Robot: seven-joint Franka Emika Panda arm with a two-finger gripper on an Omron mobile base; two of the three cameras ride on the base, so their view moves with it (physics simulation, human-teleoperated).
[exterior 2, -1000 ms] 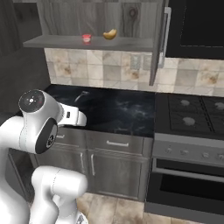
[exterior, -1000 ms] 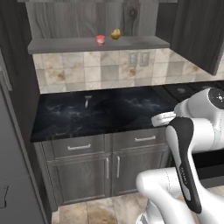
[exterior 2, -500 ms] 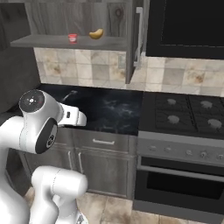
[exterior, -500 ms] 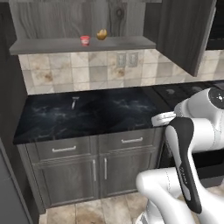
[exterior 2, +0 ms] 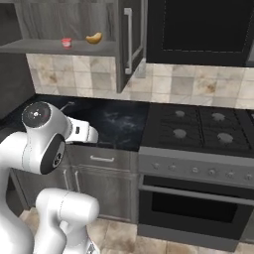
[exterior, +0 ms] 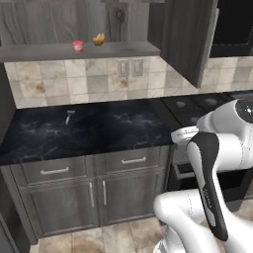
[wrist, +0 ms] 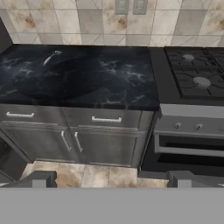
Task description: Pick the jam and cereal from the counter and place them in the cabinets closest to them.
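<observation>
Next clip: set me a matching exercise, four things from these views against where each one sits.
Things:
1. jam
2. golden-brown crescent-shaped thing
3. stove
4. wall outlets

Places:
A. on the tiled backsplash, under the shelf
B. right of the black counter
C. on the open cabinet shelf, further left of the two items
D. on the same shelf, just right of the red jar

Pairs: 1-C, 2-D, 3-B, 4-A
</observation>
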